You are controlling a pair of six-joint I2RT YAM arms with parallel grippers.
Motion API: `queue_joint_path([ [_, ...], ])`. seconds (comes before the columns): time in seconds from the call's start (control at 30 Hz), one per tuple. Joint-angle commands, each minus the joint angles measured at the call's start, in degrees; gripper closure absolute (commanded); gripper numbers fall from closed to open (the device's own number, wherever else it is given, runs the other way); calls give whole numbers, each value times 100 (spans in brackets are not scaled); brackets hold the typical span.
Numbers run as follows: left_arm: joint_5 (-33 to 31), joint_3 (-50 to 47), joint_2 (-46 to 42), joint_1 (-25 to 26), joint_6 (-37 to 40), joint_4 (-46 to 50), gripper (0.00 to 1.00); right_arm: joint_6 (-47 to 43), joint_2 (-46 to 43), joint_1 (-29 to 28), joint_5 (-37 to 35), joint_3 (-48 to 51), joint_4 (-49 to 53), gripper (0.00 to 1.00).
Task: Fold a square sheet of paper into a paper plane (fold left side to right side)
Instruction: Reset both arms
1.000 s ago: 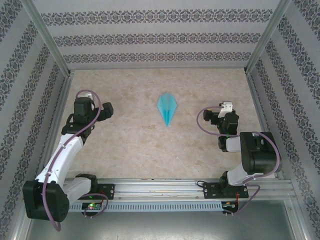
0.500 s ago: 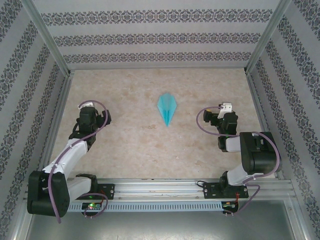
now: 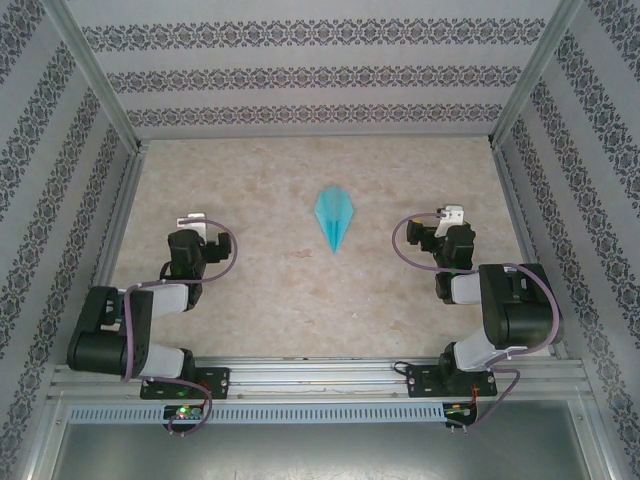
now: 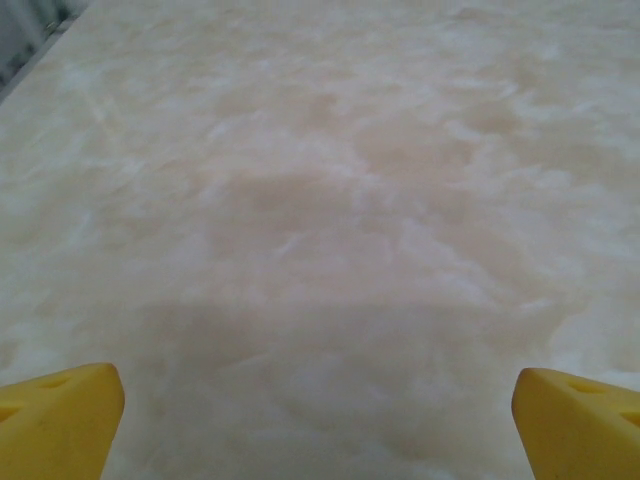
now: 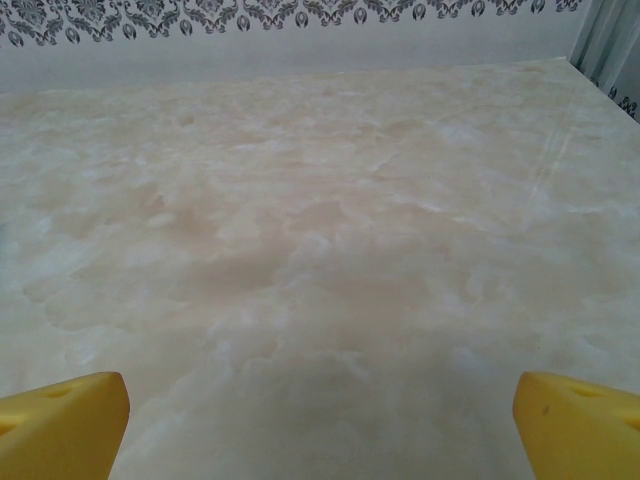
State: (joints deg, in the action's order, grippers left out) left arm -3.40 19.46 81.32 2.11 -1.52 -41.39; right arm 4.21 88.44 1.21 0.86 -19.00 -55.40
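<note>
Top view: paper plane (image 3: pixel 334 218) lies flat at centre frame on the table (image 3: pixel 260 290), sharp point toward the lower edge; looks like a finished dart. The left gripper (image 3: pixel 193 222) sits mid left and the right gripper (image 3: pixel 452 216) mid right, both well apart from it. Left wrist view: yellow fingertips (image 4: pixel 60 425) in the bottom corners, spread wide, nothing between. Right wrist view: fingertips (image 5: pixel 62 420) equally wide, empty. Risk: the paper is thin, so a passing arm could nudge it or spring the creases.
</note>
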Motion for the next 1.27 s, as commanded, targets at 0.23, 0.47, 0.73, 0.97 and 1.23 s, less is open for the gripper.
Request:
queue_joint_path([
  [0.23, 814, -259, 920, -139, 380, -2159, 0, -104, -90, -76, -91, -200, 20, 2],
  [0.47, 990, 285, 986, -422, 88, -1245, 0, -113, -91, -86, -105, -209, 43, 2],
  [0.73, 955, 268, 982, -422, 94, -1283, 0, -113, -91, -86, -113, -209, 46, 2],
  [0.97, 956, 268, 983, -422, 99, -1293, 0, -121, -82, -95, -126, -222, 55, 2],
  [1.23, 955, 268, 982, -423, 99, -1293, 0, -148, -86, -121, -165, -240, 90, 2],
])
